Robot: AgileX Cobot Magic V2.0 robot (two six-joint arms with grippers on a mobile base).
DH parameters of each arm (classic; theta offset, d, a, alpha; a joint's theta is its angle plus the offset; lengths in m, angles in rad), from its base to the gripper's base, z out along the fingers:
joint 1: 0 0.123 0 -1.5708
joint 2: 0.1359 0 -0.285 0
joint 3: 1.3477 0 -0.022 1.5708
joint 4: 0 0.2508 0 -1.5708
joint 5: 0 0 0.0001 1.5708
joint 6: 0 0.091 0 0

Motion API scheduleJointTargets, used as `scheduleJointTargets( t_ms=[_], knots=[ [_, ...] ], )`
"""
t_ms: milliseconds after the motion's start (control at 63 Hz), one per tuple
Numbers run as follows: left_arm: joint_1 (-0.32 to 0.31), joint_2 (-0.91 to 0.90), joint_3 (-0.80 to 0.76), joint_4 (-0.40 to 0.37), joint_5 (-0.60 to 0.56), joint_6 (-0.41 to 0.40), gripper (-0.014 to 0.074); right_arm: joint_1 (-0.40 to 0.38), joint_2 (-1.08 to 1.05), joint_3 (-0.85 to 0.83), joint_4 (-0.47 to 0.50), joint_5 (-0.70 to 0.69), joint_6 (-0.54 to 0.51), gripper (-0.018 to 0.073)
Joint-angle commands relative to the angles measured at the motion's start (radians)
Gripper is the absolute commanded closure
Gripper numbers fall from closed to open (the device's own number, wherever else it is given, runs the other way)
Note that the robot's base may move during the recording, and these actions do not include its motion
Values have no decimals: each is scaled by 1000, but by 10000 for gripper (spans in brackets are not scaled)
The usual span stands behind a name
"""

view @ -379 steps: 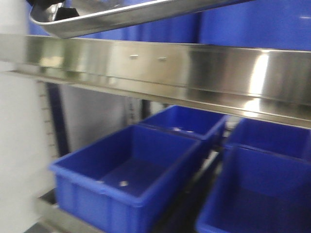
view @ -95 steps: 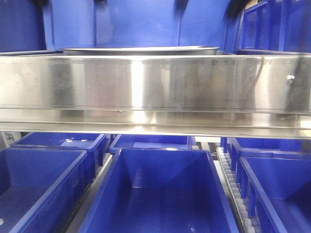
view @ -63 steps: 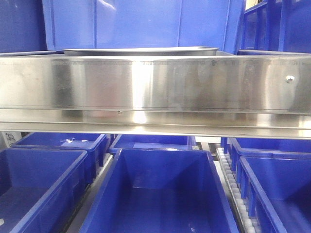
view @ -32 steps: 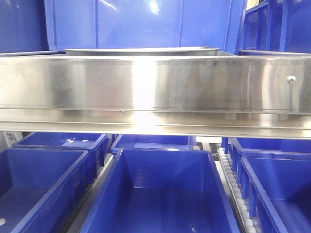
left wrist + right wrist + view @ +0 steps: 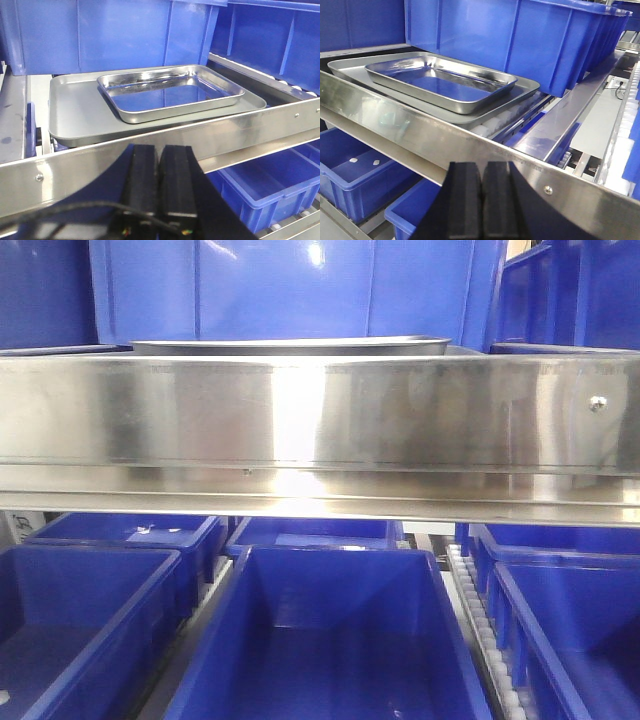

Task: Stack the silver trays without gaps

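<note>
Behind shelf rail (image 5: 150,145): 2 nested silver trays (image 5: 170,95); in front: 2 closed hands.

Both grippers closed, empty, low in their wrist views.
Left gripper (image 5: 159,172) at 6 o'clock of its view, black fingers (image 5: 144,175) pressed flat together, pointing to 12. Right gripper (image 5: 481,200) also at 6 o'clock, fingers (image 5: 497,200) touching, nothing between them.

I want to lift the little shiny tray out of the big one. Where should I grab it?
Probably by the small tray's front rim, coming over the shelf rail. That rolled lip sticks out above the big tray's floor, so fingers could pinch it. The blue bin walls off the back.
</note>
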Motion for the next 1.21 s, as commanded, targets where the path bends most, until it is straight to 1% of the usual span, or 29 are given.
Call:
scheduleJointTargets(
  t_ms=[0, 127, 159, 206, 238, 286, 365, 444, 492, 571, 603, 650, 698, 761, 904, 920, 952, 999, 1079, 1190],
  knots=[
    [-7, 7, -28, 8, -97, 4, 645, 0, 8, -27, -16, -93, -9, 502],
    [-7, 7, -25, 4, -97, 4, 645, 0, 8, -27, -16, -93, -9, 502],
    [-5, 7, -18, -18, -97, 4, 645, 0, 8, -27, -16, -93, -9, 502],
    [4, 7, -17, -79, -97, 4, 645, 0, 8, -27, -16, -93, -9, 502],
    [13, 7, -16, -107, -94, 7, 645, 0, 8, -27, -16, -93, -9, 502],
    [38, 7, -13, -107, -93, 36, 645, 0, 8, -27, -16, -93, -9, 502],
    [113, 5, -13, -109, -96, 108, 645, 0, 8, -27, -16, -93, -9, 502],
    [219, -14, 5, -158, -112, 197, 645, 0, 8, -27, -16, -92, -9, 502],
    [279, -33, 34, -201, -142, 249, 645, 0, 8, -27, -16, -92, -9, 502],
    [386, -81, 115, -293, -241, 352, 645, 0, 8, -27, -16, -90, -9, 502],
    [421, -100, 154, -319, -291, 379, 645, 0, 8, -27, -16, -90, -9, 502],
    [460, -127, 215, -329, -367, 393, 645, 0, 8, -27, -16, -88, -9, 502],
    [500, -163, 303, -329, -470, 393, 645, 0, 8, -27, -16, -88, -9, 502],
    [522, -190, 381, -329, -564, 393, 645, 0, 8, -27, -16, -88, -9, 502],
    [551, -232, 569, -329, -760, 393, 645, 0, 8, -27, -16, -88, -9, 502],
    [555, -240, 561, -332, -708, 393, 645, 0, 8, -27, -16, -88, -9, 502],
    [557, -257, 552, -334, -648, 393, 645, 0, 8, -27, -16, -87, -9, 502],
    [561, -282, 563, -341, -647, 393, 645, 0, 8, -27, -16, -88, -9, 502],
    [561, -360, 563, -342, -584, 393, 645, 0, 8, -27, -16, -87, -9, 502],
    [561, -348, 563, -342, -595, 393, 645, 0, 9, -27, -16, -84, -9, 502]
  ],
)
